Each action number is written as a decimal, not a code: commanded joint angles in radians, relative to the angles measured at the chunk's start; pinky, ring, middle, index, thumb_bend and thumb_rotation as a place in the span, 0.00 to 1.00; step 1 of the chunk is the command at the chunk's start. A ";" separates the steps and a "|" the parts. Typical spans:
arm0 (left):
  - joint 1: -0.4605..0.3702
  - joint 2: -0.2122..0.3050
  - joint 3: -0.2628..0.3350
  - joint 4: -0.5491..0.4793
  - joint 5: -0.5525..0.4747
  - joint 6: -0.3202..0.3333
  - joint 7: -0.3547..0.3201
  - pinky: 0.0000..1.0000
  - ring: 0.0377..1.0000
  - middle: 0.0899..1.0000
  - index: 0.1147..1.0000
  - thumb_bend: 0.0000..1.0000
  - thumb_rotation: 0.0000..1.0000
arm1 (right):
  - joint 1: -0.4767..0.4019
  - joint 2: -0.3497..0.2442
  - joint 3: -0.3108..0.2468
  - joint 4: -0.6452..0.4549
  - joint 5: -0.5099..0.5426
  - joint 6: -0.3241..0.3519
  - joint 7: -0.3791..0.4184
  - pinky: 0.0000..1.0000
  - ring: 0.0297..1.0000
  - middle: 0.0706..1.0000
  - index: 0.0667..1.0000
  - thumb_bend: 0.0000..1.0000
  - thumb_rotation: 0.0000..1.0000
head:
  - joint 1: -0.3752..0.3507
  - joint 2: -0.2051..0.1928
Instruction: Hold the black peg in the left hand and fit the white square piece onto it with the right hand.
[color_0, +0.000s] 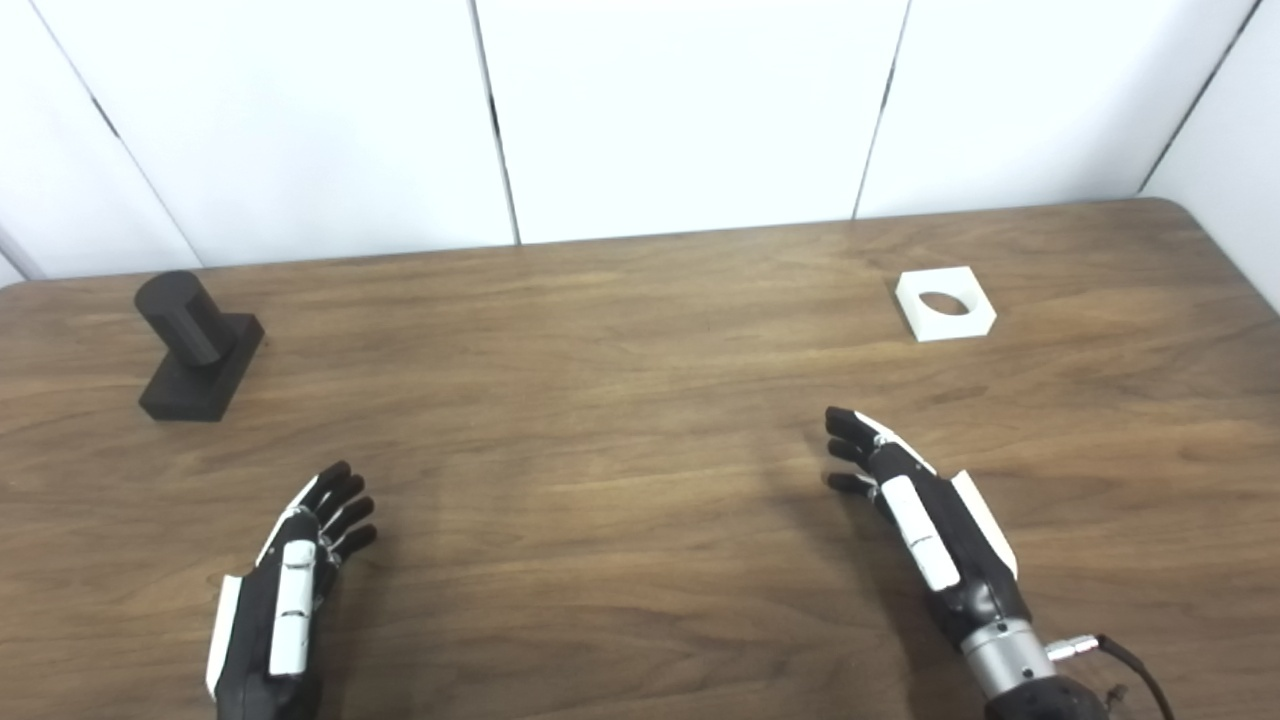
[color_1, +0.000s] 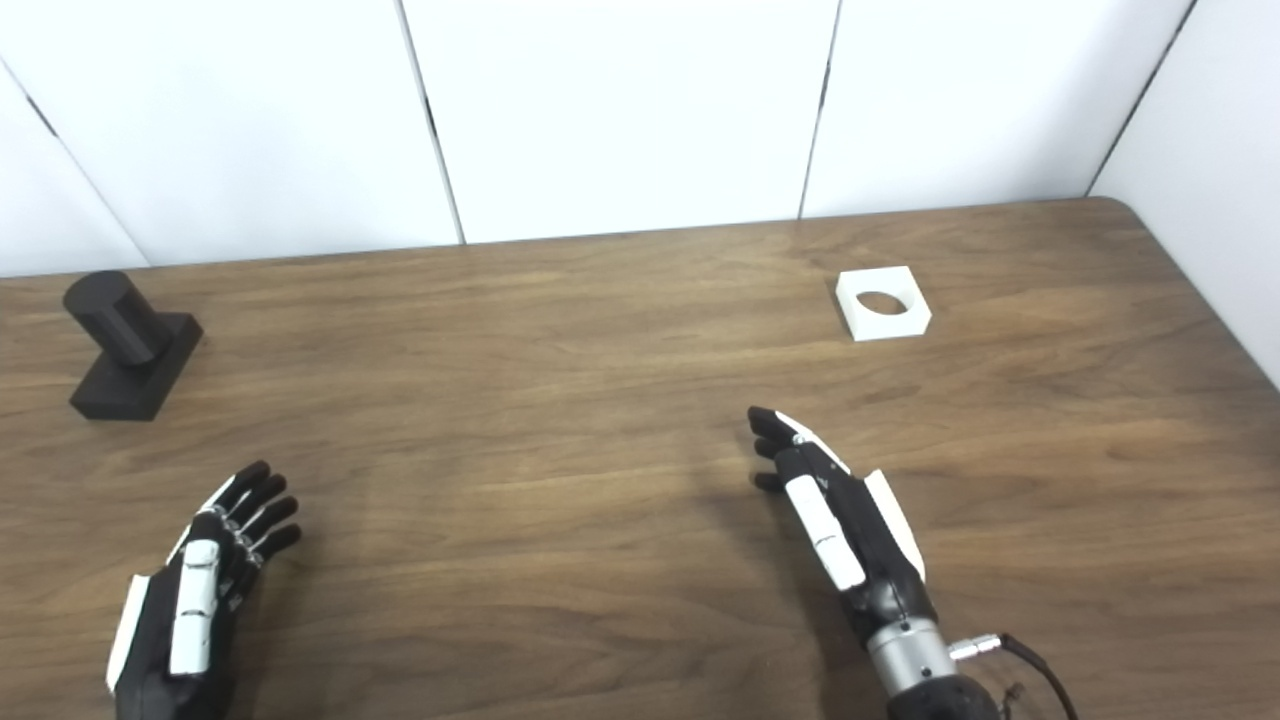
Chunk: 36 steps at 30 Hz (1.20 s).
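The black peg (color_0: 196, 340), a round post on a rectangular black base, stands at the far left of the wooden table (color_0: 600, 420). The white square piece (color_0: 945, 303) with a round hole lies flat at the back right. My left hand (color_0: 295, 580) hovers low at the front left, open and holding nothing, well short of the peg. My right hand (color_0: 915, 515) is at the front right, also open with fingers stretched forward, some way nearer than the white piece.
White wall panels (color_0: 680, 110) rise right behind the table's far edge. The table's rounded right corner (color_0: 1175, 210) lies just beyond the white piece. A cable (color_0: 1120, 655) hangs from my right wrist.
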<state>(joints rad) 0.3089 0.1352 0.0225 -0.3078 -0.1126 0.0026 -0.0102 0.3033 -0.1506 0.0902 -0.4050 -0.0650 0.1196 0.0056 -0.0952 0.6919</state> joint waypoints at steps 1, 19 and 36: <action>0.001 -0.022 -0.010 0.003 0.007 -0.011 -0.010 0.79 0.84 0.86 0.85 0.48 0.90 | -0.005 0.007 -0.004 0.009 0.010 -0.011 0.018 0.77 0.88 0.88 0.85 0.49 1.00 | 0.004 0.000; 0.003 -0.076 -0.098 0.064 0.095 -0.056 0.054 0.78 0.82 0.84 0.84 0.56 0.84 | -0.005 -0.023 -0.074 0.063 0.088 -0.055 0.070 0.85 0.93 0.92 0.89 0.49 1.00 | 0.314 -0.123; -0.003 -0.075 -0.151 0.105 0.122 -0.080 0.081 0.78 0.83 0.85 0.85 0.55 0.85 | -0.014 -0.020 -0.109 0.090 0.142 -0.031 0.100 0.92 0.97 0.96 0.92 0.56 1.00 | 0.412 -0.196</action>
<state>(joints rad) 0.2944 0.1245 -0.1014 -0.2394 -0.0026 -0.0866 0.0843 0.2876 -0.1576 -0.0074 -0.3298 0.0822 0.0788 0.1057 0.3160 0.4955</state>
